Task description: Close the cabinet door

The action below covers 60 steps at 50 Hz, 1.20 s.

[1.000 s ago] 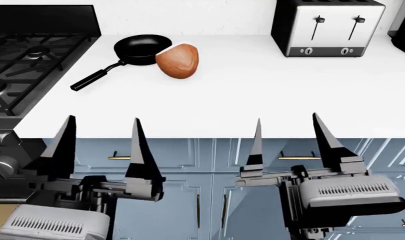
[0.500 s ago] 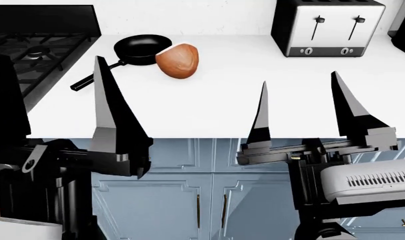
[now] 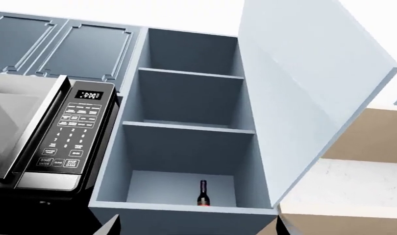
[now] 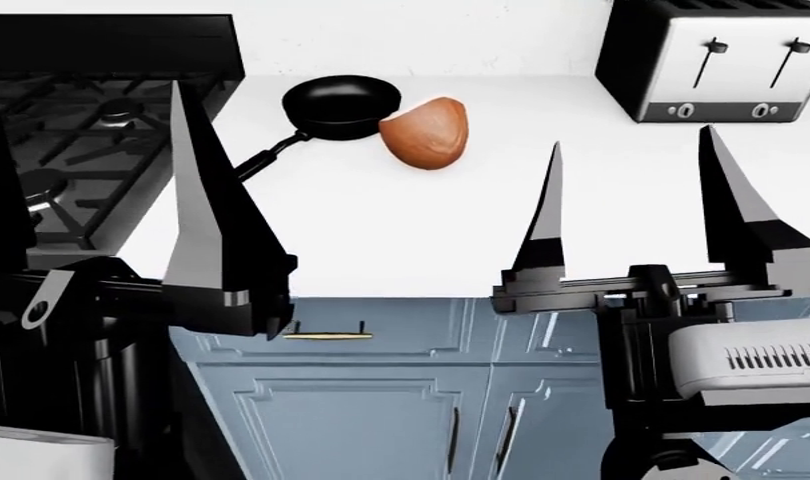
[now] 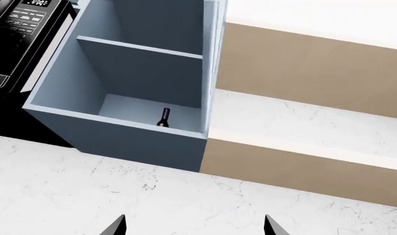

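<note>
Meanwhile, both arms are raised higher over the bench (image 4: 419, 230) than a second ago, the left claw (image 4: 92, 200) and right claw (image 4: 639, 205) spread empty, while the cabinet door (image 3: 310, 93) stands wide open overhead, untouched.

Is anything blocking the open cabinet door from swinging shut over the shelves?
Nothing visible does. The cabinet door stands open, and the only thing inside, a bottle, sits back on the lowest shelf, behind the front edge.
</note>
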Tool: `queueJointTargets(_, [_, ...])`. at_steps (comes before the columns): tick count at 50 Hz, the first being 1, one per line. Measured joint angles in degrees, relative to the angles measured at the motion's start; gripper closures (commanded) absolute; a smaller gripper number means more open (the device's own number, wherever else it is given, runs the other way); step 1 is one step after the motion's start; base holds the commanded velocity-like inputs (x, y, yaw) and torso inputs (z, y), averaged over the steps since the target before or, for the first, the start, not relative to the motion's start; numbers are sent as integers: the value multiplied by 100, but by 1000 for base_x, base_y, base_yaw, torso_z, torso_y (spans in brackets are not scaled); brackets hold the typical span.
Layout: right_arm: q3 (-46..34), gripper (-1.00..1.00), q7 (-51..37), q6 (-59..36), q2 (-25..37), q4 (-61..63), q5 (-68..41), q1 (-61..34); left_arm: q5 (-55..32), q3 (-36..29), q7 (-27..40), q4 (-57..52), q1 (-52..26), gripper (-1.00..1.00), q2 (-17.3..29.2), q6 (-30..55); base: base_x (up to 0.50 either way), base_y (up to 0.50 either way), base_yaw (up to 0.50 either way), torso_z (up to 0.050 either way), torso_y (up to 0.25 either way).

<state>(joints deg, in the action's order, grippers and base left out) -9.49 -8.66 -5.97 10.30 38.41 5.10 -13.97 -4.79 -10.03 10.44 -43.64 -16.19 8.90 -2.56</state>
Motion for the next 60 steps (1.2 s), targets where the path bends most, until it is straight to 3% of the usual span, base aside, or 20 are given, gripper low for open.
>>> queueJointTargets(18, [121,-100,-170,117,15,40,-236,51,23,-69,66,53,-28,-100,139,-23,172,116,0,0,0])
queueJointTargets(51, [63,-100,-342,121,118,-44,-353,42,-7,-196,191,94,0,-100,287,-116,497,0,0,0,0])
queueJointTargets(60, [29,-100,-370,184,159,-90,-372,63,-100,-193,242,78,-8,-100,301,-150,0,0,0,0,2])
